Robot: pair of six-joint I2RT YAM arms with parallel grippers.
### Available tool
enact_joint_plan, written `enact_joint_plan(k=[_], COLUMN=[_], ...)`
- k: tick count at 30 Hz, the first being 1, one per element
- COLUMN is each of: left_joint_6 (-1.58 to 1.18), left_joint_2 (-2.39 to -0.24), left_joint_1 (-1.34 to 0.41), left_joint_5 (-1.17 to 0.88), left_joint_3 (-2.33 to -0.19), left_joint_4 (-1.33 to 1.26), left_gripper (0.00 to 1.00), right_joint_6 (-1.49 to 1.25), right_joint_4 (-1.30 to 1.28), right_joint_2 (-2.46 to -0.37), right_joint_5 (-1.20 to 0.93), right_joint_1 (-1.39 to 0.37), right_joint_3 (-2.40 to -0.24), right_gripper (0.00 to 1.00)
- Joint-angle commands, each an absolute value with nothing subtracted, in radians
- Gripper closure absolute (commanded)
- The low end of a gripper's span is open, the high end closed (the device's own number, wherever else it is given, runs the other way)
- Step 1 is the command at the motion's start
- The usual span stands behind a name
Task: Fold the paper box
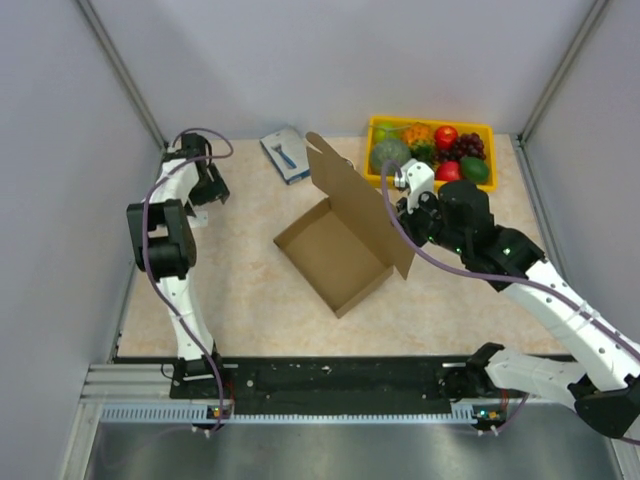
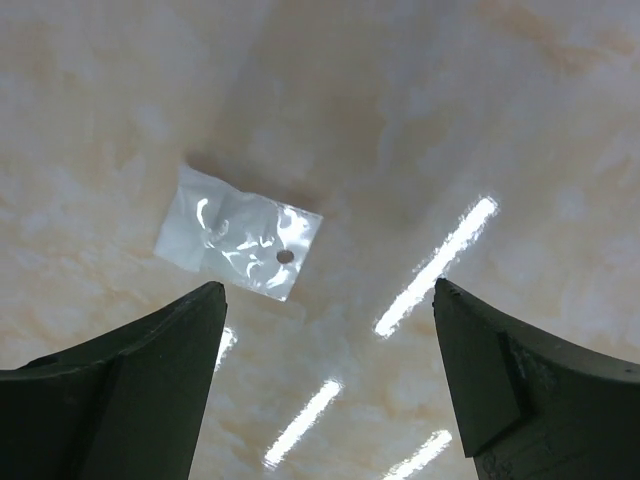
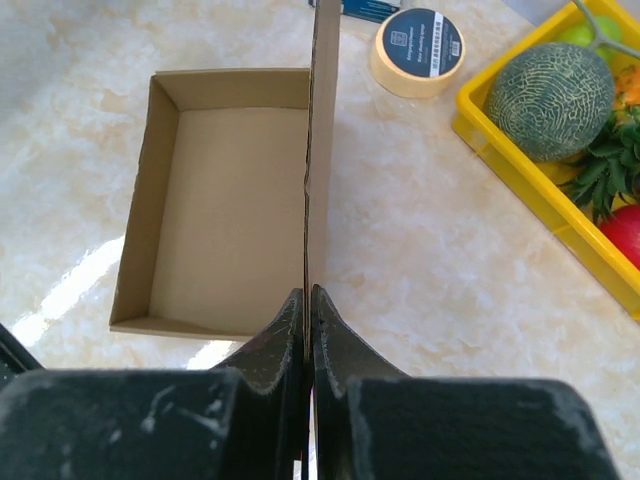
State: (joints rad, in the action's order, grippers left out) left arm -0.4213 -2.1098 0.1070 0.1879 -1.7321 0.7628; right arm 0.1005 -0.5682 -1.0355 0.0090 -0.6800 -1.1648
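black fingers (image 3: 265, 350) of the right gripper (image 3: 308, 295) are pressed together on the near edge of the upright lid flap (image 3: 322, 140) of the paper box (image 3: 225, 200), whose open base sits just left of and beyond the fingertips. right of them lie a tape roll (image 3: 418, 50) and a yellow fruit tray (image 3: 505, 150). the left gripper (image 2: 328, 295) hangs spread wide and empty, with a small clear bag (image 2: 240, 243) on the table (image 2: 500, 100) just beyond its fingers. to close the lid well, i judge the right arm should swing the flap leftward in an arc about its crease, not shove it sideways, or the light base may slide. the free left fingers could steady it.
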Motion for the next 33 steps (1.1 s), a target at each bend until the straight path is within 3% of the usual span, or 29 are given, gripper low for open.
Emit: enact_joint_plan(k=[1, 10, 15, 25, 28, 33], left_joint_6=[-0.361, -0.324, -0.515, -0.710, -0.716, -0.736], left_joint_2=[-2.115, -2.175, -2.235, -2.307, -2.296, -2.243], left_joint_1=[0.130, 0.179, 0.181, 0.255, 0.258, 0.258], left_joint_5=[0.278, 0.227, 0.314, 0.180, 0.176, 0.167], left_joint_3=[-1.865, -1.870, -1.951, -1.934, -1.913, -1.829], left_joint_4=[0.850, 0.888, 0.957, 0.945, 0.960, 0.954], left_gripper=[0.11, 0.09, 0.14, 0.14, 0.19, 0.38], right_joint_6=[0.089, 0.075, 0.072, 0.078, 0.078, 0.078], right_joint_4=[-0.522, -0.523, -0.522, -0.523, -0.523, -0.519], right_joint_2=[-0.980, -0.965, -0.939, -0.933, -0.936, -0.940], right_joint_5=[-0.043, -0.107, -0.144, -0.146, -0.147, -0.150], right_joint_1=[-0.675, -0.647, -0.647, -0.647, -0.646, -0.646], right_joint_3=[-1.178, -1.177, -1.170, -1.166, -1.164, -1.164], right_gripper=[1.00, 1.00, 1.00, 1.00, 1.00, 1.00])
